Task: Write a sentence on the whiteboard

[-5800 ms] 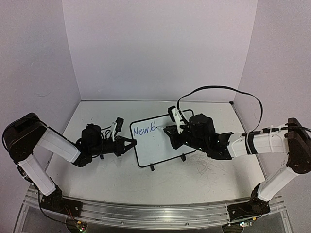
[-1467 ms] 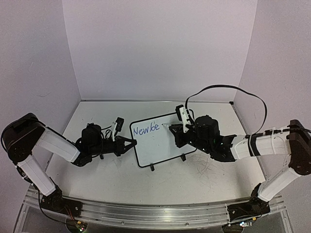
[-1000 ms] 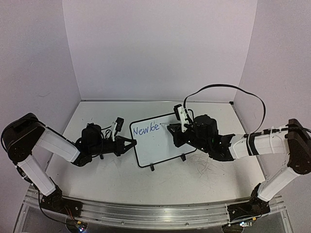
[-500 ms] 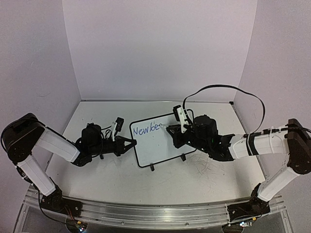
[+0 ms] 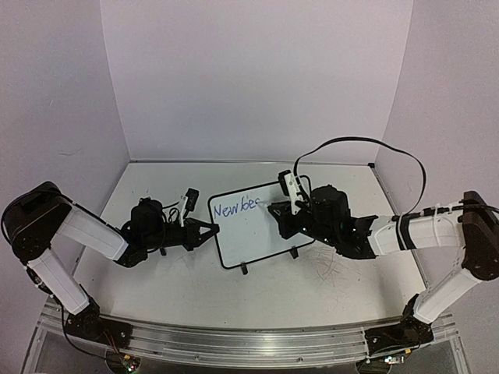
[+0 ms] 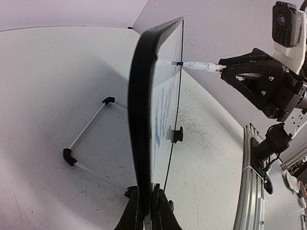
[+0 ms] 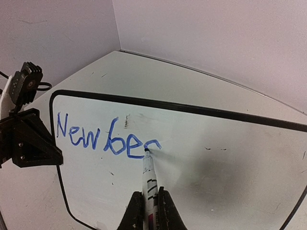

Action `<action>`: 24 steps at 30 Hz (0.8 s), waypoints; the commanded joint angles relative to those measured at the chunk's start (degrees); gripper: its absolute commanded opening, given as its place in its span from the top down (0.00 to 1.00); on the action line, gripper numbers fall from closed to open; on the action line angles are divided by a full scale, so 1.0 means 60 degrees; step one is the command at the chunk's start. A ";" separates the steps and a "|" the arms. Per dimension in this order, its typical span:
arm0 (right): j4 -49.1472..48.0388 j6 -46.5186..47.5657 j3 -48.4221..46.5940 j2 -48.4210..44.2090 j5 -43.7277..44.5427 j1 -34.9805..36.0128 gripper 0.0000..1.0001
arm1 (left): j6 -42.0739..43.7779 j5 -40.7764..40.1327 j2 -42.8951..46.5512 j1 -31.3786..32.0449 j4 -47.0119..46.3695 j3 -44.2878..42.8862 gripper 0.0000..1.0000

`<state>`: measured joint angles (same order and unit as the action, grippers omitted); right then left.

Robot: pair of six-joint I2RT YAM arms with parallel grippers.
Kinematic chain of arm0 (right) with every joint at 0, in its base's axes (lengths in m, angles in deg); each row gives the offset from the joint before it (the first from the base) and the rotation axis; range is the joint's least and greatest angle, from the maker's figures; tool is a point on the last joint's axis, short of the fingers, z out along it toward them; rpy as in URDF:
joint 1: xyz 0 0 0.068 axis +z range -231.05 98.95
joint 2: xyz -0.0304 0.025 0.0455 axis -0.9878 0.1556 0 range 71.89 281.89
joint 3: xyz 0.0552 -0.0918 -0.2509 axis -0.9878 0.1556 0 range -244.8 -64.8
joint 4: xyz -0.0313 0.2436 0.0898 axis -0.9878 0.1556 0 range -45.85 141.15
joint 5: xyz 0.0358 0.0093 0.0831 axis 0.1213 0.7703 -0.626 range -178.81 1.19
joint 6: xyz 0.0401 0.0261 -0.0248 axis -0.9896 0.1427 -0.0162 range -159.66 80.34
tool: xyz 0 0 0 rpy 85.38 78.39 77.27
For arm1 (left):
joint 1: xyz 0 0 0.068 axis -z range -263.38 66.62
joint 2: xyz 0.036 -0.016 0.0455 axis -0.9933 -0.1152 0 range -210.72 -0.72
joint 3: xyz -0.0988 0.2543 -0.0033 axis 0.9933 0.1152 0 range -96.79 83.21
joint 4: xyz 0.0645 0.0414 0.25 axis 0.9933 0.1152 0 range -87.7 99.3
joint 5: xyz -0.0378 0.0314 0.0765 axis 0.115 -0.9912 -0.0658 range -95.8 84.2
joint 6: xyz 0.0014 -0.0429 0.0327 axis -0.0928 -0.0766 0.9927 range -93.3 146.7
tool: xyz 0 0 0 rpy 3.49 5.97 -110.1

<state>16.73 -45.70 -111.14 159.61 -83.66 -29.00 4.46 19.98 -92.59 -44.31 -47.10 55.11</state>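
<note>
The whiteboard (image 5: 253, 230) stands tilted on the table, black-framed, with two small feet. Blue writing (image 5: 235, 207) on it reads "New be" plus the start of another letter; in the right wrist view the writing (image 7: 103, 136) ends in a small arc. My right gripper (image 7: 148, 207) is shut on a white marker (image 7: 147, 184) whose blue tip touches the board (image 7: 230, 158) at that arc. My left gripper (image 6: 146, 211) is shut on the board's left edge (image 6: 143, 120), seen edge-on. In the top view the left gripper (image 5: 212, 230) sits at the board's left side, the right gripper (image 5: 278, 212) at its upper middle.
The wire stand (image 6: 88, 141) rests on the table behind the board. A black cable (image 5: 359, 144) loops above the right arm. Purple walls close in the back and sides. Faint grey scribbles (image 5: 331, 269) mark the table right of the board.
</note>
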 commanded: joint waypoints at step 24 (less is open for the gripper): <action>-0.0244 0.0054 -0.0108 -0.0105 0.0960 -0.0038 1.00 | 0.0425 -0.0327 0.0079 0.0036 0.1055 0.0039 1.00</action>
<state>17.43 -45.64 -110.75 159.05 -81.28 -28.89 4.45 19.95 -92.57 -44.31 -47.04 55.11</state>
